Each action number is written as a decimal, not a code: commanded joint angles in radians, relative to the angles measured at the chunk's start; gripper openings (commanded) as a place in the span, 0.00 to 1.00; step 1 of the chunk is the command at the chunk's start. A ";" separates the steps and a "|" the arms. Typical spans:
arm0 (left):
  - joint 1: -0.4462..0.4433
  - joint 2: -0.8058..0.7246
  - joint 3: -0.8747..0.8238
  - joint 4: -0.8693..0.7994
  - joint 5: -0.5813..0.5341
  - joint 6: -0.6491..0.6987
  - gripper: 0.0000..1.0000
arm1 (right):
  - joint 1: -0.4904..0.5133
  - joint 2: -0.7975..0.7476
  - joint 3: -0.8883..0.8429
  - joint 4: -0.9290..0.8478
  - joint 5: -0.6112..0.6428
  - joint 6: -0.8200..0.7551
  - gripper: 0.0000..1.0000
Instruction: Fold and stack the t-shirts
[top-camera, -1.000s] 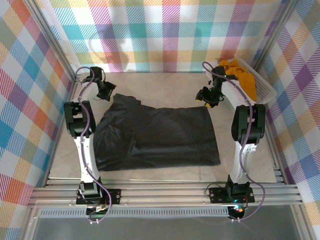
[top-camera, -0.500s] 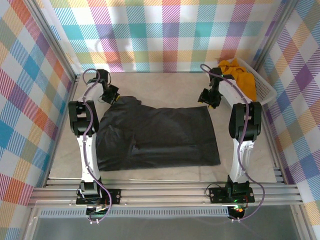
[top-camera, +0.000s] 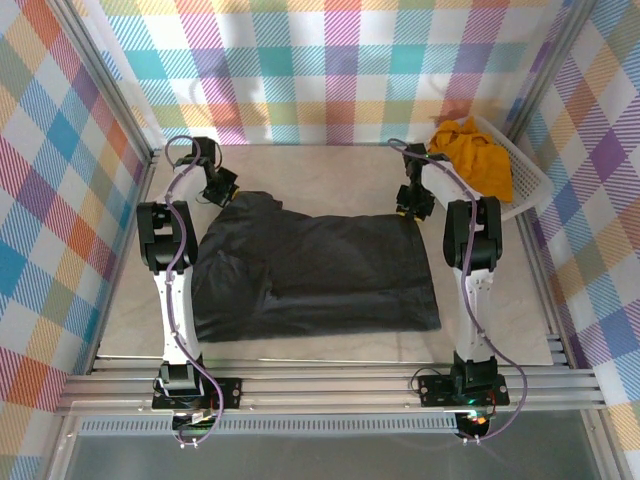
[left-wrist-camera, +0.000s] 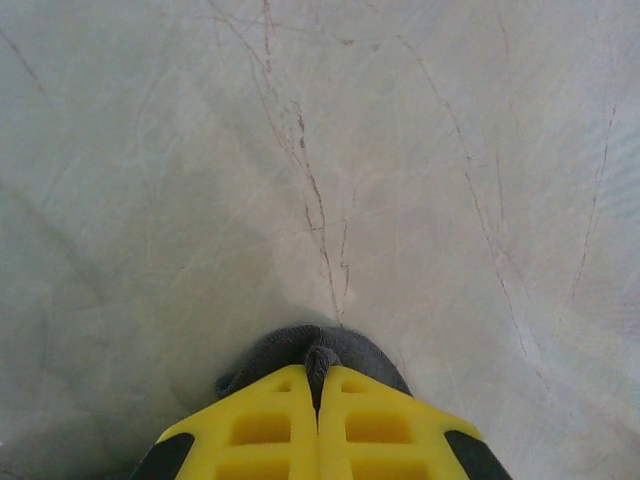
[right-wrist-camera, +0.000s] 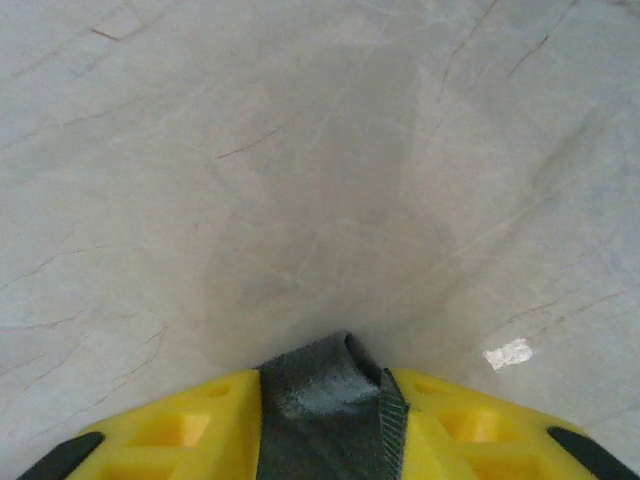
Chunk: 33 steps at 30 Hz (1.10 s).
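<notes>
The black t-shirt (top-camera: 320, 270) lies spread flat in the middle of the table. My left gripper (top-camera: 222, 190) is at its far left corner. In the left wrist view that gripper (left-wrist-camera: 320, 375) is shut, with a small bunch of dark fabric (left-wrist-camera: 300, 348) pinched between the yellow fingers. My right gripper (top-camera: 410, 208) is at the far right corner. In the right wrist view a fold of the black shirt (right-wrist-camera: 320, 400) fills the gap of the right gripper (right-wrist-camera: 325, 385), touching both fingers. The mustard t-shirt (top-camera: 478, 155) lies crumpled in the basket.
The white lattice basket (top-camera: 530, 182) stands at the back right corner against the checked wall. Checked walls close in the table on three sides. Bare marble tabletop (top-camera: 320, 175) runs behind the shirt and along its left and right sides.
The left gripper has closed on the shirt's far left corner. The right arm has swung left and down to the far right corner, and its jaws have narrowed onto the fabric.
</notes>
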 joint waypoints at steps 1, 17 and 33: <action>-0.008 -0.092 0.023 0.014 0.012 0.072 0.00 | 0.003 0.023 0.016 -0.026 0.027 -0.034 0.30; -0.150 -0.608 -0.499 0.134 -0.236 0.298 0.00 | 0.009 -0.369 -0.363 0.260 -0.047 -0.196 0.00; -0.183 -1.318 -1.167 -0.160 -0.481 0.072 0.00 | 0.010 -0.722 -0.871 0.244 0.002 -0.059 0.00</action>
